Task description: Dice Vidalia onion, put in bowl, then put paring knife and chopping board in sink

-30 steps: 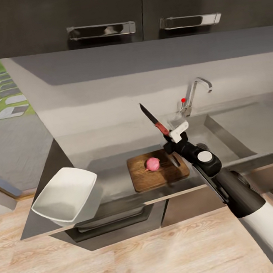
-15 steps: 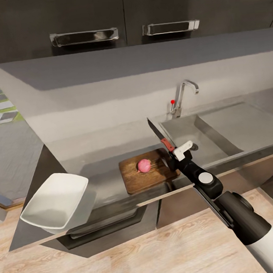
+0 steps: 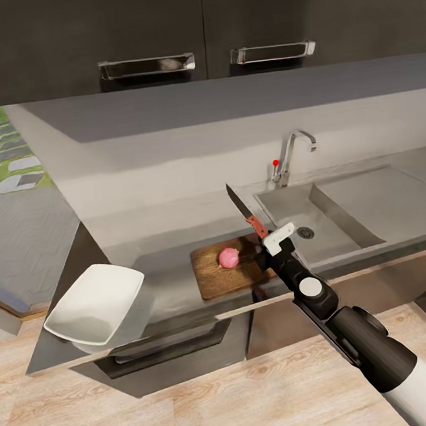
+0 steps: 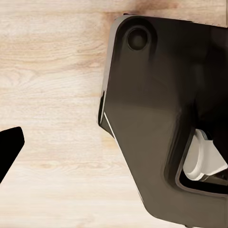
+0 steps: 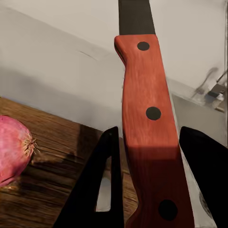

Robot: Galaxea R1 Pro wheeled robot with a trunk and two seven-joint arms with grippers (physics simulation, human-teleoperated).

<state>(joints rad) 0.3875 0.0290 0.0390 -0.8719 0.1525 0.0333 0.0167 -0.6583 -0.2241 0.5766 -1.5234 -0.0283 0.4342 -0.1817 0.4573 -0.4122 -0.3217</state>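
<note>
Grey countertop [image 3: 168, 289]: white bowl [image 3: 95, 307] empty; onion [image 3: 228, 258] on board [image 3: 228, 273].

The pink onion [image 3: 228, 258] lies on the dark brown wood-grained chopping board [image 3: 214, 278], the paring knife [image 3: 248, 215] has a red three-riveted handle and dark blade, the bowl [image 3: 95, 307] is white, the countertop [image 3: 162, 296] matte grey, the sink [image 3: 343, 210] steel-grey, and the floor [image 3: 193, 410] pale wood-grain.

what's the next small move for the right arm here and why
Probably swing the paring knife left over the onion and tip the blade down. The right gripper holds its red handle with the blade pointing up, and the onion lies whole on the chopping board.
</note>
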